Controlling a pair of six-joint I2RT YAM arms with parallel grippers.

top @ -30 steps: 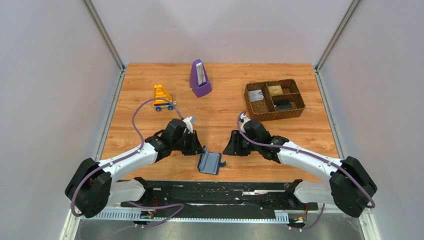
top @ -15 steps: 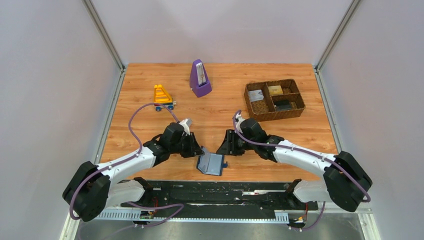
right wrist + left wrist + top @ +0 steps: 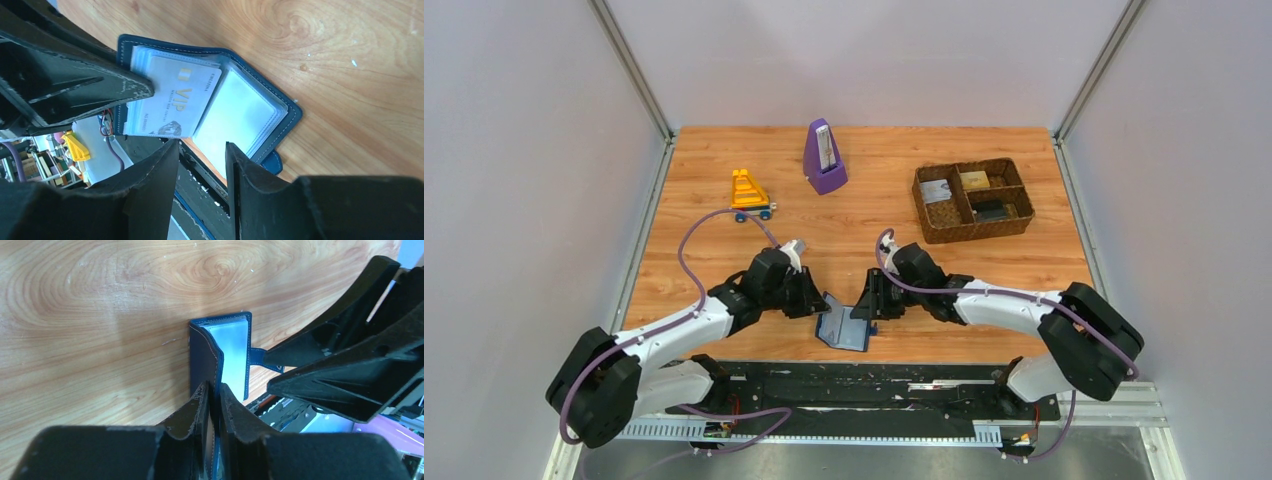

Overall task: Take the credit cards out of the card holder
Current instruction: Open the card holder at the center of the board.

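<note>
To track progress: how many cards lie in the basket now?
3: a whitish card in the left compartment, a gold-tan card far right, a dark card near right. Others may hide beneath.

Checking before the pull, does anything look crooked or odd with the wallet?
No. The VIP card lies straight on one page of the card holder, seemingly in its sleeve. The left gripper pinches one cover raised.
</note>
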